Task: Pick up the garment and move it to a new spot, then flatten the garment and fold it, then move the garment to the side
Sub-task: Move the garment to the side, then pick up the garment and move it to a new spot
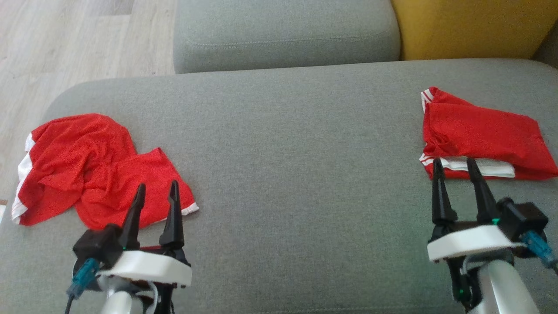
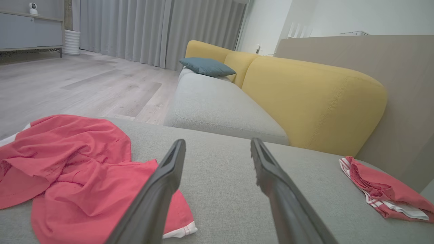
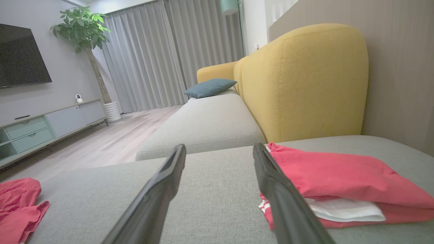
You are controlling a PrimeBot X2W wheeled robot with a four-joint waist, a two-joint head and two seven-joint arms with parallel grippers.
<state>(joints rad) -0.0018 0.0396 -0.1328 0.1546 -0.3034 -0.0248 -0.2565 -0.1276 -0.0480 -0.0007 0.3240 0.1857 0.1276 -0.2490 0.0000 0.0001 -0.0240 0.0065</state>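
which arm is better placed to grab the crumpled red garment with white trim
Left. The open left gripper is at the crumpled red garment; the right gripper is across the grey cushion, beside the folded red garment.

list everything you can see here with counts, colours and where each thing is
crumpled red fabric garment with white trim: 1, red, left on near cushion
folded red fabric garment with white stripes: 1, red, right on same cushion
grey fabric seat cushions: 2, grey, near and far
yellow upholstered sofa back: 1, yellow, far right
blue-grey pillow: 1, blue-grey, on far cushion
pale wood floor: 1, light brown, left
long curtains: several panels, grey, far wall
left jaws: 1 pair, black, open, by crumpled garment
right jaws: 1 pair, black, open, by folded garment
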